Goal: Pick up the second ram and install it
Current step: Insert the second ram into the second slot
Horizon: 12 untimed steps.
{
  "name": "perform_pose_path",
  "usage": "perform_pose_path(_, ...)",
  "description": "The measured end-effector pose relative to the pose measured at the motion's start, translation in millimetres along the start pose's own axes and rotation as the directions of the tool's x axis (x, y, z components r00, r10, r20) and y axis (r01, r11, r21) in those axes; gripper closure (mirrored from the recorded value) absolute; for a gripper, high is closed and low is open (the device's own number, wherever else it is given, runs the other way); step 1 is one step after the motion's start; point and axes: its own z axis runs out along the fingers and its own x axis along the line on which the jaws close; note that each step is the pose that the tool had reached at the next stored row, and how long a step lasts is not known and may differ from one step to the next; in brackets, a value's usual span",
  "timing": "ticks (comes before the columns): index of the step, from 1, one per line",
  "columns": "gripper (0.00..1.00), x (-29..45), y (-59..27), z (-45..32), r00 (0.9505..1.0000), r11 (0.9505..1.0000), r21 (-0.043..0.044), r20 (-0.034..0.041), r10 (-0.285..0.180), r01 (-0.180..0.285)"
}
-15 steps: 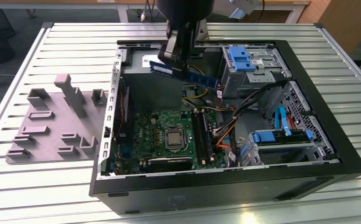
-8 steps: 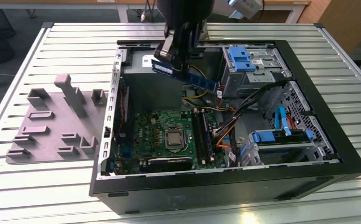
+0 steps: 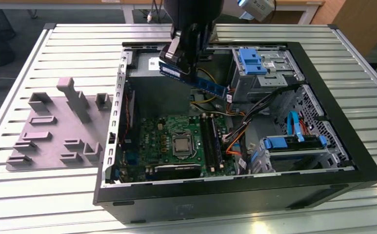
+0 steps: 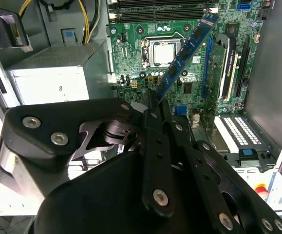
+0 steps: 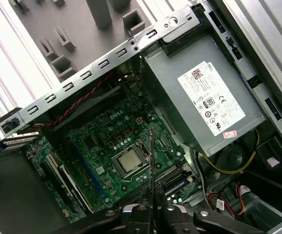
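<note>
My gripper (image 3: 179,66) is shut on the second ram (image 3: 209,86), a thin blue-green stick that juts out at a slant above the open computer case (image 3: 240,195). In the second wrist view the ram (image 4: 184,53) reaches out from the gripper (image 4: 152,103) over the green motherboard (image 4: 131,58), near the processor (image 4: 161,51). The first wrist view shows the ram (image 5: 151,156) edge-on as a thin line rising from the gripper (image 5: 153,207), above the board's black memory slots (image 5: 176,179). The stick hangs clear of the board.
The case lies on its side on a slatted metal table (image 3: 65,195). It holds a grey power supply (image 5: 204,97), drive cages with blue brackets (image 3: 253,61), loose cables (image 3: 237,134) and an expansion card (image 4: 228,68). A grey fixture plate (image 3: 51,131) lies at the exterior view's left.
</note>
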Motion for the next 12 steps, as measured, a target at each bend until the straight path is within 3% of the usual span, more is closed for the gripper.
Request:
perform_pose_path(2, 0.86, 0.0, 0.0, 0.0, 1.0000, 1.0000, 0.0002, 0.0001, 0.007, -0.007)
perform_pose_path(6, 0.86, 0.0, 0.0, 0.6, 0.9973, 0.9973, 0.0016, 0.0006, 0.074, -0.074)
perform_pose_path(12, 0.86, 0.0, 0.0, 1.7, 0.9838, 0.9838, 0.0033, 0.0023, 0.179, -0.179)
